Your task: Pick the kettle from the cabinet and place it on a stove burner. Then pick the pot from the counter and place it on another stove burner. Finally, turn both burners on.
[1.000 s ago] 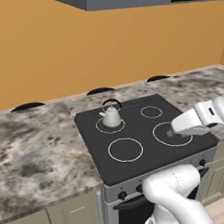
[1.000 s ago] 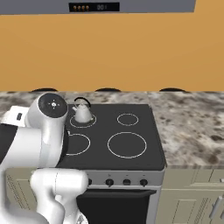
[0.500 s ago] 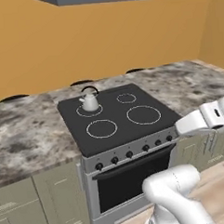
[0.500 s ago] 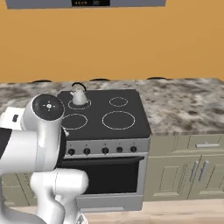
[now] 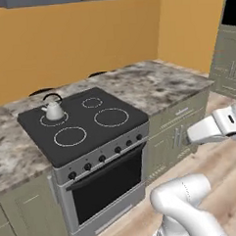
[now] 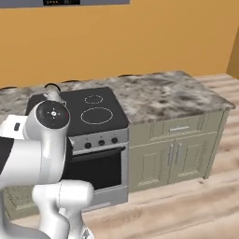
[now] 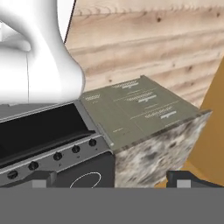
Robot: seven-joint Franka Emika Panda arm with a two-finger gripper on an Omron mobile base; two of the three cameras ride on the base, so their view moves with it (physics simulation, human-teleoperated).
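Observation:
The small silver kettle (image 5: pixel 53 110) with its arched black handle stands on the back-left burner (image 5: pixel 43 122) of the black cooktop (image 5: pixel 83 122). In the right base view the kettle (image 6: pixel 52 94) peeks out behind my arm. Three white rings are bare: front left (image 5: pixel 70 136), front right (image 5: pixel 111 117) and back right (image 5: pixel 92 102). My gripper (image 7: pixel 113 180) is open and holds nothing. It hangs off the stove's front right corner and looks across the black knobs (image 7: pixel 57 156) at the counter (image 7: pixel 157 153) end. The pot and the cabinet are out of view.
The marble-look counter (image 5: pixel 152 84) runs right of the stove over olive-beige cupboard fronts (image 6: pixel 182 149). A tall olive-beige unit (image 5: pixel 228 50) with a dark inset stands far right. Wooden floor (image 6: pixel 186 205) lies open in front. My white forearm (image 5: pixel 213 127) reaches out low on the right.
The whole picture has shifted: the base has backed away and turned right, so the stove sits further left and floor shows. The kettle stays on its burner. The gripper stays open.

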